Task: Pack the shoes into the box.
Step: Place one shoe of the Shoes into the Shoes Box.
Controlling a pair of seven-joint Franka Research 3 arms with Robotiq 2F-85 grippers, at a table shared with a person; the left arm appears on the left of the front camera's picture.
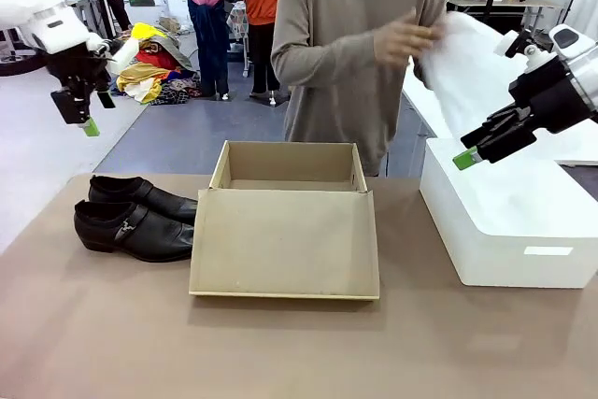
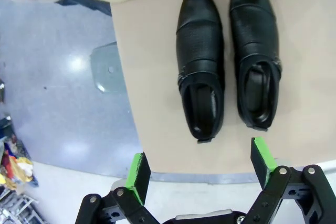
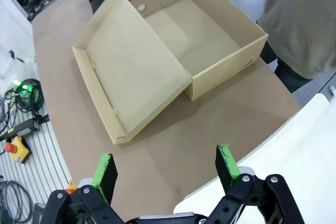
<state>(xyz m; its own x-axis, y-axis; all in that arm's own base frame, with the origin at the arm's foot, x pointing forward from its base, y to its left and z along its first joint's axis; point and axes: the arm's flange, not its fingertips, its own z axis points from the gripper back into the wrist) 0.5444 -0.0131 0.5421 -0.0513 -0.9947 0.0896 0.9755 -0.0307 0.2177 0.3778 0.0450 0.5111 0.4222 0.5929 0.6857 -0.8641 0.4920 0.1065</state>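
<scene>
Front: the shoes (image 1: 135,217) lie side by side on the surface (image 1: 280,352), just left of the open box (image 1: 290,167), whose lid (image 1: 285,240) lies flat. A person (image 1: 346,44) holds white paper (image 1: 467,72)
Left wrist: the left fingers (image 2: 137,174) are spread and empty, above the shoes
Right wrist: the right fingers (image 3: 227,163) are spread and empty, near the box, over a white box (image 3: 294,171)

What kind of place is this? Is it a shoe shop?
Probably not a shop, more likely a robot lab or workshop. A white left arm and right arm stand at the table, and cables and a red stop button lie on a grooved surface beside it.
</scene>
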